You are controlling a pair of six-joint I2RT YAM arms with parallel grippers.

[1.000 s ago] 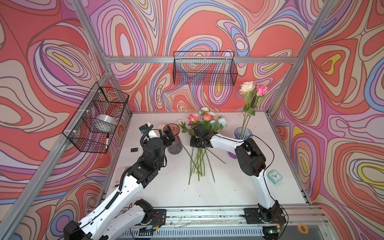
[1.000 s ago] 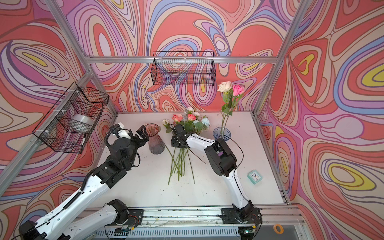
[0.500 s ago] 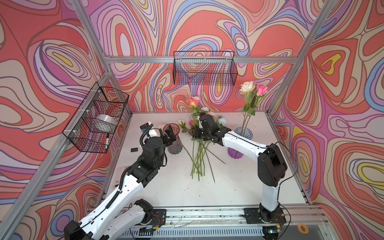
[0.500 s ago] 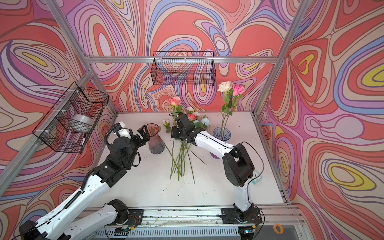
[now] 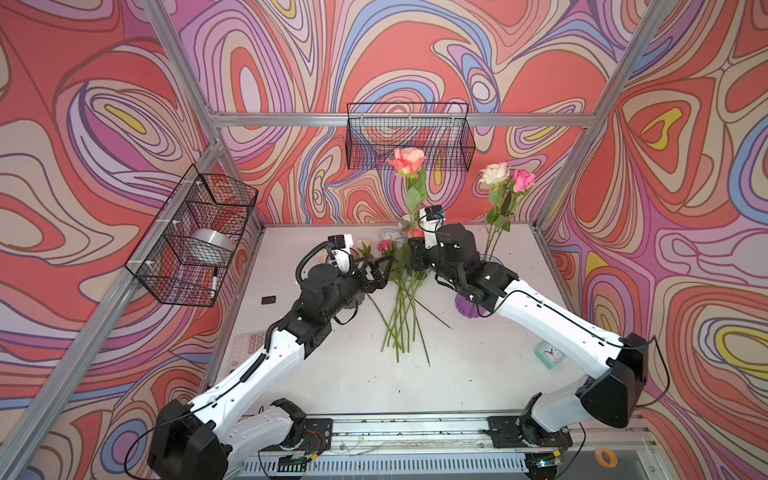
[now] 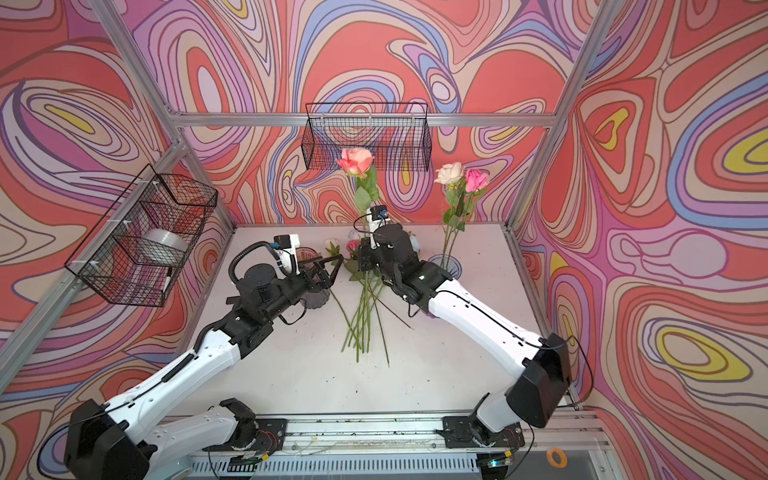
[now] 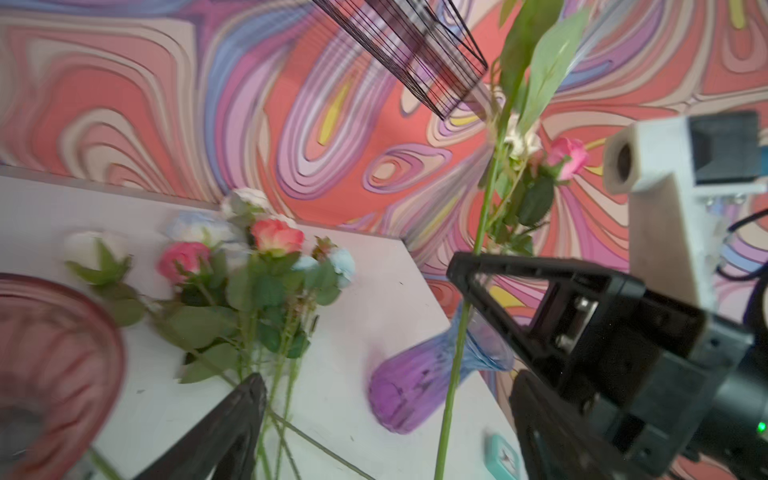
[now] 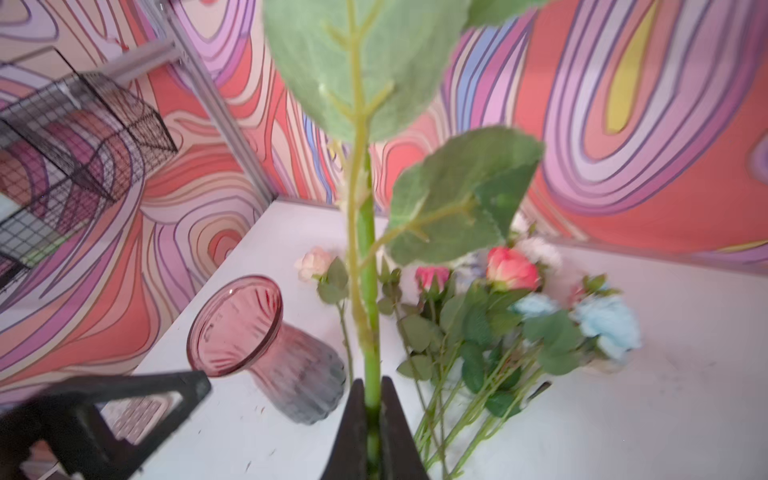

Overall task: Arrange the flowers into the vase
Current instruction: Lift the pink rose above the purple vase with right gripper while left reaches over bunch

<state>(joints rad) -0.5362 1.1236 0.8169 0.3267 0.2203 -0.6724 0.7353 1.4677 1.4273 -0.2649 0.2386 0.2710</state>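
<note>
My right gripper point(image 5: 415, 254) point(image 8: 372, 386) is shut on the green stem of a coral rose point(image 5: 406, 161) point(image 6: 355, 160), holding it upright above the table. My left gripper point(image 5: 384, 272) point(image 7: 386, 382) stands open just left of that stem; in the left wrist view the stem point(image 7: 453, 374) runs between its fingers, untouched. Several more flowers point(image 5: 401, 307) point(image 8: 498, 324) lie in a bundle on the table. A purple vase point(image 5: 468, 306) point(image 7: 409, 386) on the right holds a cream and a pink rose point(image 5: 505, 178). A pink-grey vase point(image 6: 309, 254) point(image 8: 249, 328) stands empty behind my left arm.
Wire baskets hang on the back wall point(image 5: 409, 137) and the left wall point(image 5: 195, 237), the latter holding a white bowl. A teal clock point(image 5: 550, 354) sits at the right, a small black item point(image 5: 269, 299) and a keypad point(image 5: 251, 343) at the left.
My right gripper has lifted the coral rose out of the bundle and raised it upright. My left gripper has swung right, from beside the pink-grey vase toward the held stem.
</note>
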